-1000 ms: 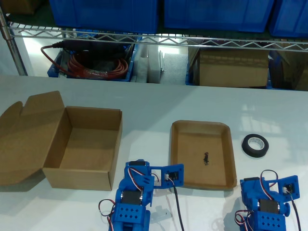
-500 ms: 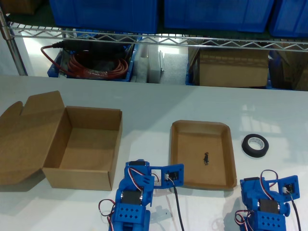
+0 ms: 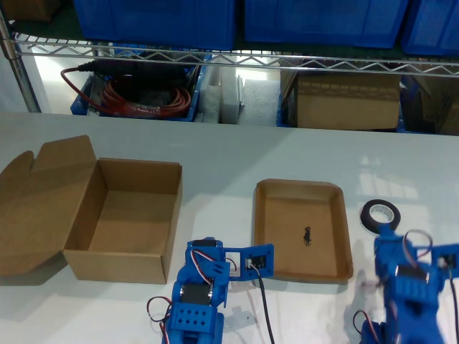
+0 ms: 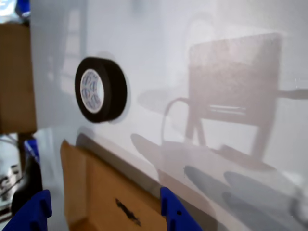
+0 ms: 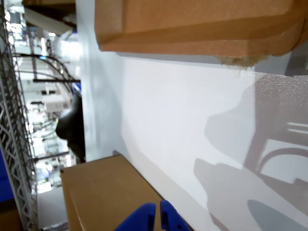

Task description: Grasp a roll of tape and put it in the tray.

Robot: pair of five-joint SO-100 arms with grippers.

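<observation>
Roll of tape point(image 3: 380, 213) flat on white table point(image 3: 215, 154), just off tray point(image 3: 302, 229) toward exterior view's right, ungrasped; first pincer point(image 4: 103, 211) jaws apart, holding nothing; second pincer point(image 5: 155, 216) tips together, nothing between.

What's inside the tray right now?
Only a small dark mark on the tray floor. The roll of tape lies outside on the table. Nothing covers the tray's floor.

White tabletop point(image 3: 237, 154) filling the lower frame of the exterior view, wire metal shelf point(image 3: 215, 61) across the top, blue plastic bins point(image 3: 154, 18) above it, red coiled cables point(image 3: 129, 97) upper left, cardboard carton point(image 3: 348, 100) upper right
</observation>
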